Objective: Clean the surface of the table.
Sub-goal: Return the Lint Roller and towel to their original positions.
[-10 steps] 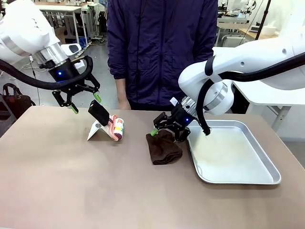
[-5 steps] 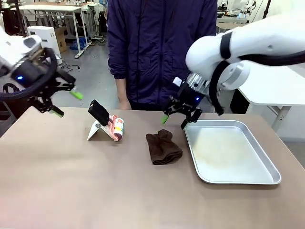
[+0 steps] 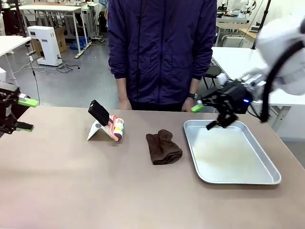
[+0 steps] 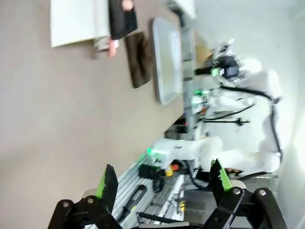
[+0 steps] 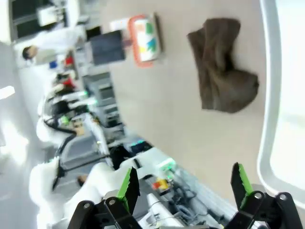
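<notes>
Table (image 3: pixel 71 191), the brownish-tan one, spreads across the whole width in front of me, its far edge running just before the person's dark jacket (image 3: pixel 159 47). Near the middle of the top I see a crumpled brown cloth (image 3: pixel 163 148) lying flat, and just beside it toward the right edge sits a shiny metal tray (image 3: pixel 267 172). Left of the cloth, closer to the far edge, a white stand (image 3: pixel 97 130) props up a black phone (image 3: pixel 99 112), with a small pink-and-white roll (image 3: pixel 116 129) touching it. My left gripper (image 3: pixel 23 114) hangs at the table's left edge, jaws wide apart with nothing between them. My right gripper (image 3: pixel 206 117) hovers over the tray's far left corner, jaws also spread wide and holding nothing. From the right wrist, I look down on the cloth (image 5: pixel 223 71) and the tray's rim (image 5: pixel 268 95).
</notes>
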Tool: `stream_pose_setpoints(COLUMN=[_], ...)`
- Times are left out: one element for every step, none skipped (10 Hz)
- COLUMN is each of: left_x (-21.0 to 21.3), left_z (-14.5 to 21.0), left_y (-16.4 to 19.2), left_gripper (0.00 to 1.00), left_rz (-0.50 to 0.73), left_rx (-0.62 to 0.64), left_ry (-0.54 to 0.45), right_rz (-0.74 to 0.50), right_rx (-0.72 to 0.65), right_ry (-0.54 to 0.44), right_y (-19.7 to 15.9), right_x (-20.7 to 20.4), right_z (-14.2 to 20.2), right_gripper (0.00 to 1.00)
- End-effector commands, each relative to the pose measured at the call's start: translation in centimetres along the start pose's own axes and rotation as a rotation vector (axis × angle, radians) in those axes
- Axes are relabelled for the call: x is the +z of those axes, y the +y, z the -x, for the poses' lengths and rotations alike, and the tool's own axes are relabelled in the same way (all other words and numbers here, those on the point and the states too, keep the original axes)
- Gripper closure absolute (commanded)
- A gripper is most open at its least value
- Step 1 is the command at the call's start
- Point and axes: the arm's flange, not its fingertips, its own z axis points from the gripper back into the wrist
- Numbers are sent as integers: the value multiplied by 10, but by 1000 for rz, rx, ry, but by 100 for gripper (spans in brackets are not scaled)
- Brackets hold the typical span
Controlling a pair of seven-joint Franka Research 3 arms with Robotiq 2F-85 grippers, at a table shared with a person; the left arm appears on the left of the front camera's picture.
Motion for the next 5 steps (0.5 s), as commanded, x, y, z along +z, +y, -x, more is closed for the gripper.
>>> stream_pose_setpoints(left_x=[2,5,6,6,7], left_z=[-35,-46,-54,-61,-66], left_y=[28,38,45,48,51], left_gripper=[0,0,0,0,0], left_rz=[147,206,202,180,151], left_rx=[-38,-79,-76,-77,-94], left_ry=[-63,-76,-125,-147,-148], right_rz=[-204,-297,-371,-416,-451], right_rx=[-24,-51,-99,-134,-172], right_ry=[-48,-105,-192,-285,-354], right_y=[-52,-80,-107,-128,-143], right_x=[39,60,77,88,94], right_z=[22,26,29,35,39], right_gripper=[0,0,0,0,0])
